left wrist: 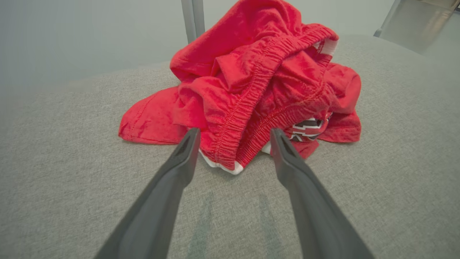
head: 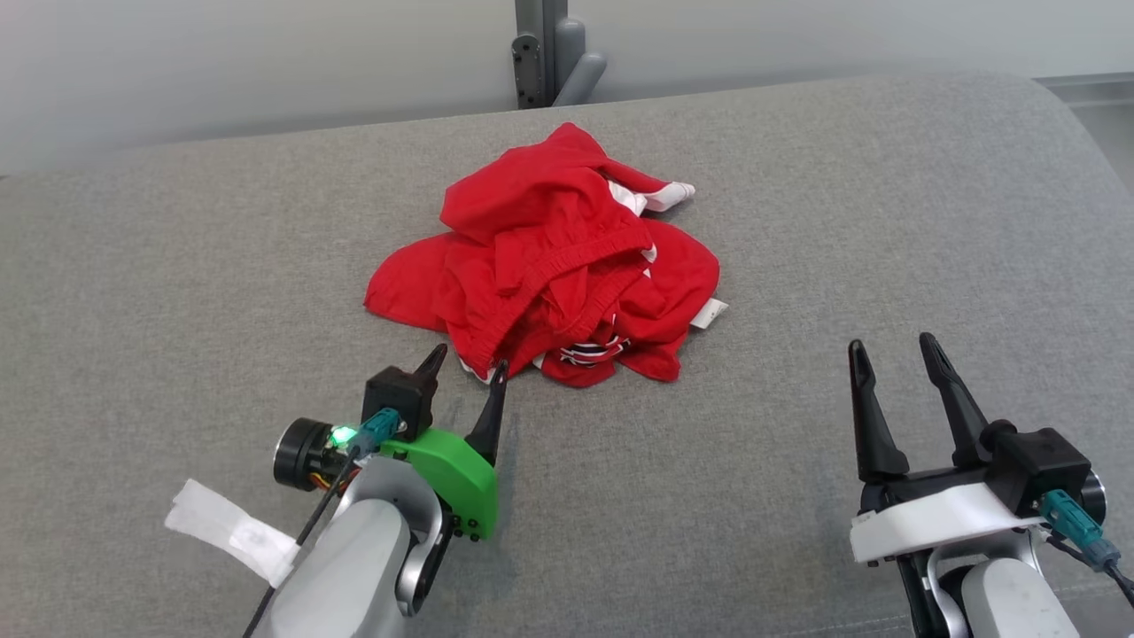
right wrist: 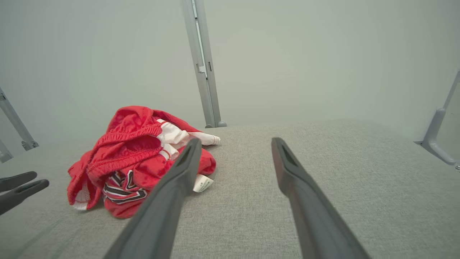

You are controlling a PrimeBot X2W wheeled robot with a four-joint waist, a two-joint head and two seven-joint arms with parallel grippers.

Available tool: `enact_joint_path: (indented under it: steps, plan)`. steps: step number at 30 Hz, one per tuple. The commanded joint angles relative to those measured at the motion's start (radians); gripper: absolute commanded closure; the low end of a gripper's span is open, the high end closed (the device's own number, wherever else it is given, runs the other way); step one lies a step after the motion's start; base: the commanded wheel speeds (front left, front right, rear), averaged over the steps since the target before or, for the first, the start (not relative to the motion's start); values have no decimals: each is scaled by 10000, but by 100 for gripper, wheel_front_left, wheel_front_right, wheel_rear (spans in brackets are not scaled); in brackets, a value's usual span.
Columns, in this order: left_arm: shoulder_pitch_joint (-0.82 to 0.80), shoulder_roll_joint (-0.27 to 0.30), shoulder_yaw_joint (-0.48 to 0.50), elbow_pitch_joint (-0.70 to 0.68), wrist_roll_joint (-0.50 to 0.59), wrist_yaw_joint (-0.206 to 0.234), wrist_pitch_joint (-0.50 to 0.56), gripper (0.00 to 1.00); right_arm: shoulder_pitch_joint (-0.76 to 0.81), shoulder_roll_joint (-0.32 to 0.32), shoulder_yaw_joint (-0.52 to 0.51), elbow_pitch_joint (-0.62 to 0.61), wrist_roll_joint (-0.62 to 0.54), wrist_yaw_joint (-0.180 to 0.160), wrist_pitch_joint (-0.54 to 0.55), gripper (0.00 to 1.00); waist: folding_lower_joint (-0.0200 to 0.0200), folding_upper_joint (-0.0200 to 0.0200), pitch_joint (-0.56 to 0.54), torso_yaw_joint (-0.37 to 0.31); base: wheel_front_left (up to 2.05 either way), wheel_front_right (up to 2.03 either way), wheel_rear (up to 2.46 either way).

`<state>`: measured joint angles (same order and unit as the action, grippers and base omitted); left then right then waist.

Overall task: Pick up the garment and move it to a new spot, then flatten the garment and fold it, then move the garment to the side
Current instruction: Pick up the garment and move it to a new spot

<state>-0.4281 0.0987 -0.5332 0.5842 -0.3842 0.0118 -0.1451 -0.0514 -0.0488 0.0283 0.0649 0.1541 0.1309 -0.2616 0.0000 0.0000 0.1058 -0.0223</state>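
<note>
The garment (head: 549, 261) is a crumpled red heap with an elastic waistband, white trim and a dark-and-white print, lying mid-table on the grey cloth surface (head: 797, 266). My left gripper (head: 468, 363) stands open at the heap's near edge, its fingertips just short of the waistband fold (left wrist: 230, 144). In the left wrist view the left gripper (left wrist: 234, 135) frames that fold with nothing between the fingers. My right gripper (head: 890, 344) is open too, well to the right of the garment (right wrist: 136, 162) and apart from it. The right gripper (right wrist: 235, 144) points past the heap's right side.
A grey metal post (head: 545, 53) rises behind the table's far edge. A strip of white tape (head: 232, 532) hangs from my left forearm. The table's rounded right corner (head: 1063, 115) lies at the upper right. A white label (right wrist: 202, 183) sticks out of the garment.
</note>
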Motion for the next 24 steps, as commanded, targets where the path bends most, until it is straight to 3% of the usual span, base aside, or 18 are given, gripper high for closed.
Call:
enact_joint_path:
  steps: [1, 16, 17, 18, 24]
  plan:
    - [-378, -7, -65, 342, 112, 9, -35, 0, -161, -25, -68, -41, -23, -3, -20, 0, 0, 0, 405, -319, 0, 0, 0]
    - [-2627, 102, -753, 2701, 1253, 318, -807, 0, -694, -24, -122, -293, 251, -3, -20, 0, 0, 0, 1729, -881, 0, 0, 0]
    - [-2700, 78, -742, 2805, 1254, 331, -874, 31, -720, -26, -154, -307, 308, -3, -20, 0, 0, 0, 1780, -879, 0, 0, 0]
    - [-2801, 73, -753, 2866, 1317, 368, -940, 100, -743, -24, -168, -323, 321, -3, -20, 0, 0, 0, 1817, -872, 0, 0, 0]
    - [-2957, 34, -515, 2794, 1118, 376, -1176, 100, -662, -24, -116, -220, 406, -3, -20, 0, 0, 0, 1663, -762, 0, 0, 0]
